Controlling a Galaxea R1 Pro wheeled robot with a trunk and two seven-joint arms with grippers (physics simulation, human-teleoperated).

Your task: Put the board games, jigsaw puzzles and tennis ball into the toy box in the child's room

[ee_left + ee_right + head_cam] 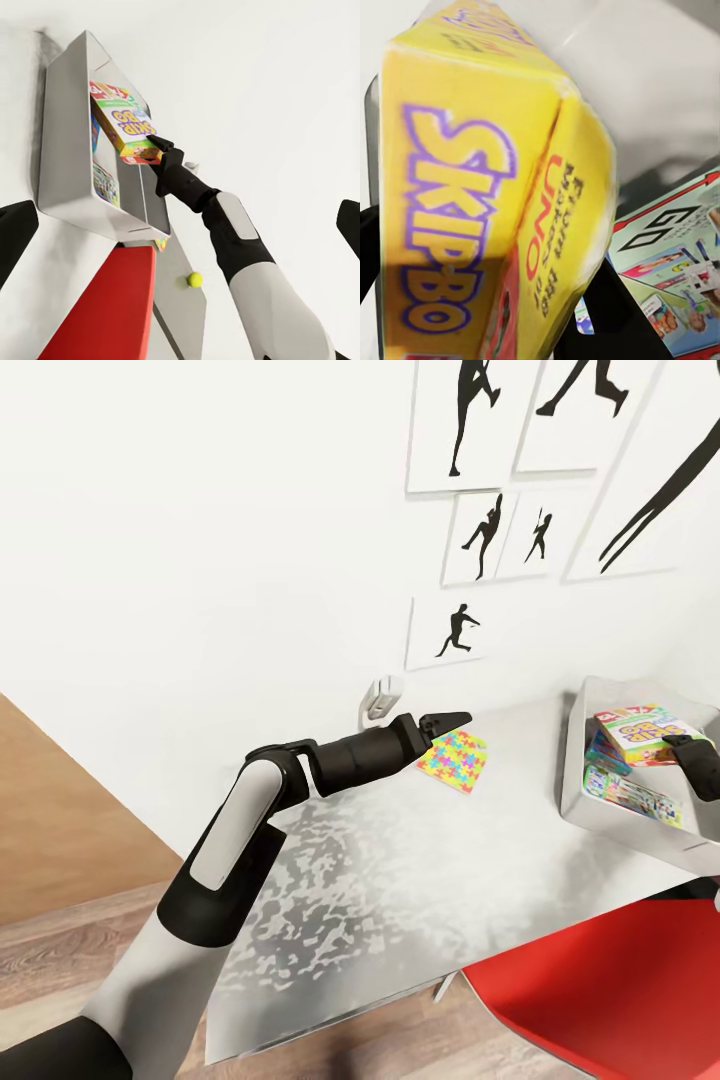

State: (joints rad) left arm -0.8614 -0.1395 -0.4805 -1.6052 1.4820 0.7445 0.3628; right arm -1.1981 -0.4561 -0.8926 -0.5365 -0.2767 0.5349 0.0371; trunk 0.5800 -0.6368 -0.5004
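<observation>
So the big light grey worktop [400,870] runs along the white wall, which has a bunch of black baseball-player silhouette prints [447,632] on it. A red chair [620,990] is tucked in at the near edge on the right, over the wood-plank floor [60,940].

On the right end of the worktop sits the light grey lidless toy box with sloping sides [575,760]. Lying flat in the bottom of it is the white-green Monopoly board game box [675,262], and there's a bit of a small blue box [94,135] against the inner wall too. Above those, the yellow-red Skip-Bo game box [640,732] is tilted inside the bin, and the right gripper [166,154] is pinching one end of it, black fingers pressed on either side; the right wrist view is basically all Skip-Bo lettering up close.

The left gripper [448,722] is held up high above the worktop with its fingers spread wide and nothing between them, the tips well away from a thin multicolour jigsaw puzzle square [456,756] lying flat there.

Smallest thing: the yellow-green tennis ball [195,280], sitting on the darker part of the worktop beyond the chair, well apart from the toy box.
</observation>
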